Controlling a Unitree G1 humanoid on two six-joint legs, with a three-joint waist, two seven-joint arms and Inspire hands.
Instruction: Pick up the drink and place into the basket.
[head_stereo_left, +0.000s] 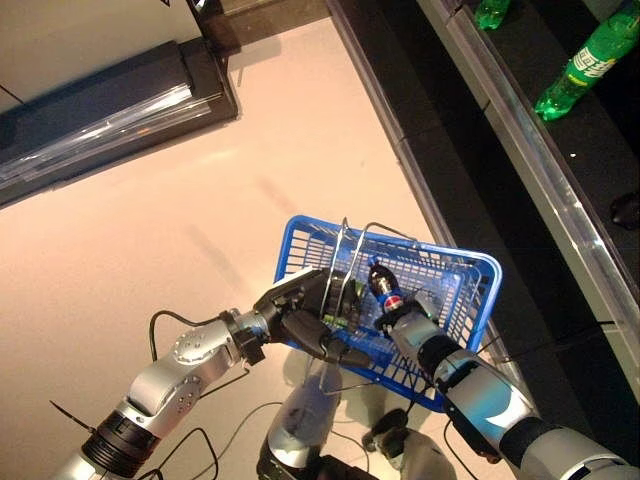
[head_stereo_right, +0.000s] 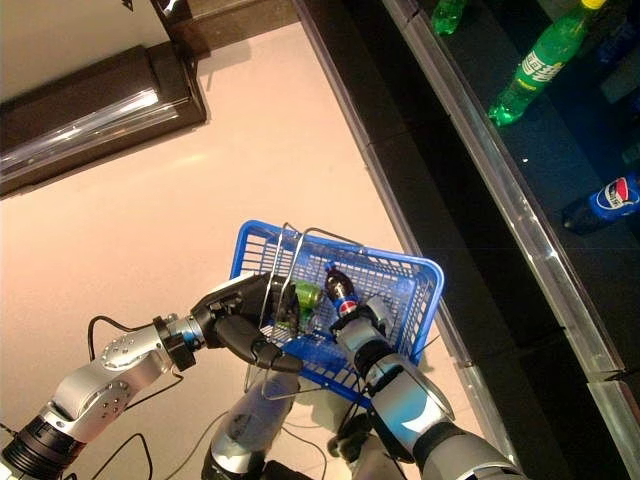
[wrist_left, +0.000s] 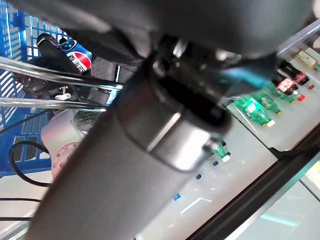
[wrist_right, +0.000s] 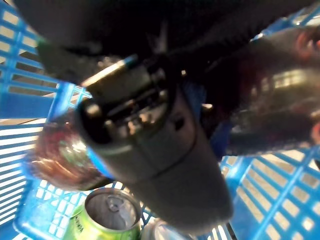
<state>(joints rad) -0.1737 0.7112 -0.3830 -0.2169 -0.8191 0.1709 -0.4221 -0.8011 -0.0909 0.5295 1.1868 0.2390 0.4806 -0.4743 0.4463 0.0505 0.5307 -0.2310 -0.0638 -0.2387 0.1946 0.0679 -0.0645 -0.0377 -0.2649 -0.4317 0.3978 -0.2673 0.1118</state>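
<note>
I have the dark cola bottle (head_stereo_left: 381, 286) inside the blue basket (head_stereo_left: 478, 268), above its floor, neck pointing away from me, with my right hand (head_stereo_left: 408, 312) wrapped around its lower body. My left hand (head_stereo_left: 312, 312) is at the basket's near-left rim, fingers curled round the wire handles (head_stereo_left: 352, 250) there.

To finish this well, I judge I should lower the bottle until it rests on the basket floor or against the cans already lying there, and only then loosen the fingers, drawing the hand straight up clear of the handles. The left hand should keep the basket level, since any tip would roll the bottle.

The right wrist view shows a green can (wrist_right: 108, 217) directly beneath the bottle and a second can's edge beside it. The head views barely reveal those, but show green bottles (head_stereo_left: 584, 66) on the dark shelf beyond the basket.
</note>
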